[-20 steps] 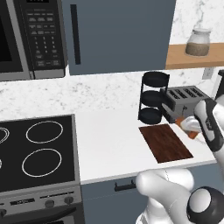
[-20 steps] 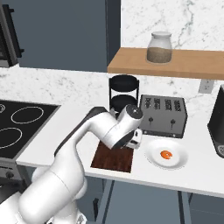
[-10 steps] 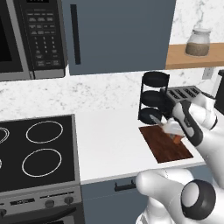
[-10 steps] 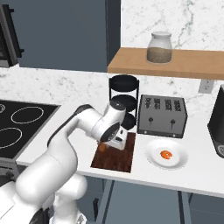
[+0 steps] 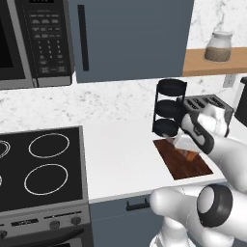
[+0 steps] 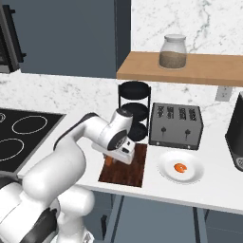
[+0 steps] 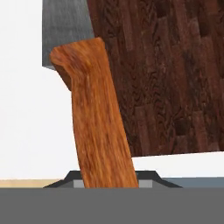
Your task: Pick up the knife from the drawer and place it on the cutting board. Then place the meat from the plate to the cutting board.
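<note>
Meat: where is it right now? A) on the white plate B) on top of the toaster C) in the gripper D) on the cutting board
A. The meat sits as a small orange-red lump in the middle of the plate, to the right of the cutting board, while the gripper is over the board holding the knife by its handle.

Bare counter (image 5: 116,149) lies open left of the cutting board (image 6: 124,166); rack (image 6: 135,110) and toaster (image 6: 175,126) block its far side.
</note>
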You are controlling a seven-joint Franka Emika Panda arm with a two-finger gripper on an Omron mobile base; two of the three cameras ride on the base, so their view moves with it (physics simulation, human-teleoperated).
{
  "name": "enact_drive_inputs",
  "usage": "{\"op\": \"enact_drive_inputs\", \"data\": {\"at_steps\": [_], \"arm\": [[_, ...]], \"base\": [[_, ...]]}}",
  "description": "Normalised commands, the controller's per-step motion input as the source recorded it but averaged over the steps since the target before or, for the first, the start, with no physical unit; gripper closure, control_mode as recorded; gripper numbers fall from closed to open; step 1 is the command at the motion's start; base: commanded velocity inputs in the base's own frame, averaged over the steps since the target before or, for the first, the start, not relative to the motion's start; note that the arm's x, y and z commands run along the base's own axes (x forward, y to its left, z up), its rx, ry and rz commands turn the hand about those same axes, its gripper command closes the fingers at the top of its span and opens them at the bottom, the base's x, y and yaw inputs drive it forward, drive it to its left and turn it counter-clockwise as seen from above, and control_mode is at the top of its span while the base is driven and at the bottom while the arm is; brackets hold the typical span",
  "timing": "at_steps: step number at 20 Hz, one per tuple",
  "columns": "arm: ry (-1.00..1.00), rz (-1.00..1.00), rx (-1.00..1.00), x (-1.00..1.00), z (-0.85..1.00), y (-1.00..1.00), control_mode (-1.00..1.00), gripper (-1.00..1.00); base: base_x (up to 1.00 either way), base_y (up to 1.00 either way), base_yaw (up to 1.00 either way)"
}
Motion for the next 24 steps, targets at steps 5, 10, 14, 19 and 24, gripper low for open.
{"op": "enact_drive_inputs", "data": {"at_steps": [5, 10, 14, 19, 24], "arm": [[0.0, -0.02, 0.0, 0.0, -0.4, 0.0, -1.0, 1.0], [0.0, -0.02, -0.01, 0.14, -0.22, 0.0, -1.0, 1.0], [0.0, -0.03, -0.02, 0.32, -0.21, 0.0, -1.0, 1.0], [0.0, -0.04, -0.03, 0.13, -0.22, 0.0, -1.0, 1.0], [0.0, -0.04, -0.06, 0.01, -0.15, 0.0, -1.0, 1.0]], "base": [[0.0, 0.0, 0.0], [0.0, 0.0, 0.0], [0.0, 0.0, 0.0], [0.0, 0.0, 0.0], [0.0, 0.0, 0.0]]}}
